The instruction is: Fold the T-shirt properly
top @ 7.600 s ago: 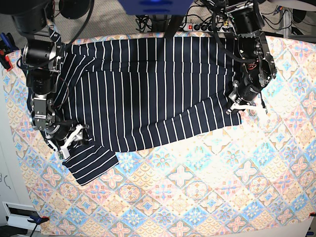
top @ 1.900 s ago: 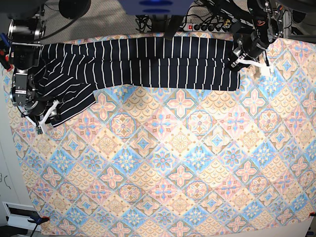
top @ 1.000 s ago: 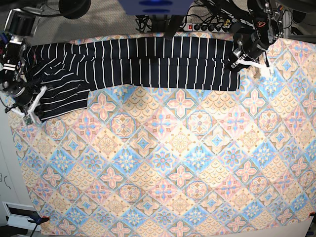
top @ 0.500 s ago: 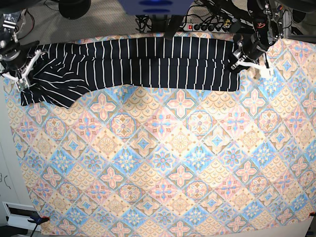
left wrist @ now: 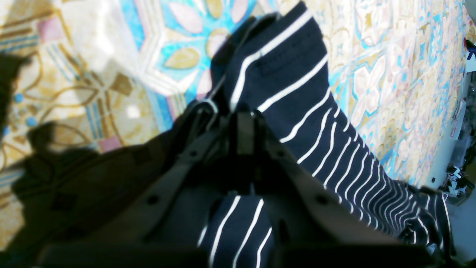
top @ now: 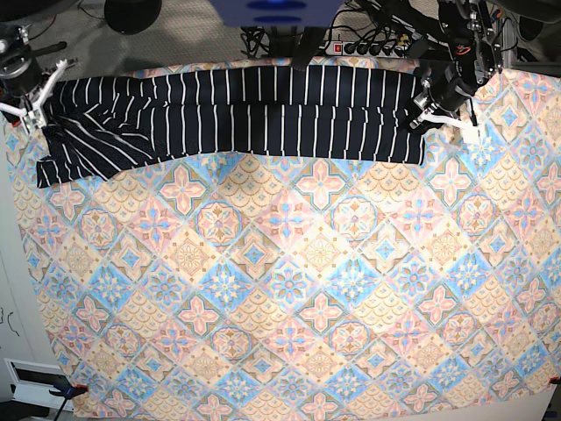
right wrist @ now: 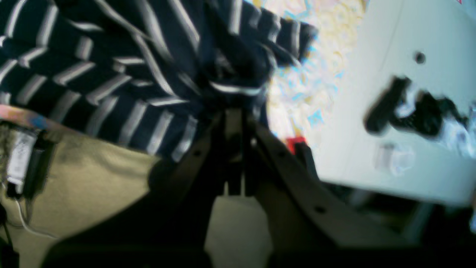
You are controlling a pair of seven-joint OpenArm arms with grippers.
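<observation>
The T-shirt, dark navy with thin white stripes, lies as a long band along the table's far edge. Its left end spreads wider and is creased. My left gripper is at the band's right end, and the left wrist view shows this gripper shut on a corner of the T-shirt. My right gripper is at the far left corner of the table. In the right wrist view it is shut on a bunched fold of the T-shirt. That view is blurred.
A pastel floral-tile tablecloth covers the whole table. A power strip and cables lie beyond the far edge. A small clamp grips the cloth at the near left corner. A red clip sits at the table's left edge.
My right gripper has carried the shirt's left end from the table's left side up to the far left corner. The left gripper has moved the shirt's right end toward the far edge.
</observation>
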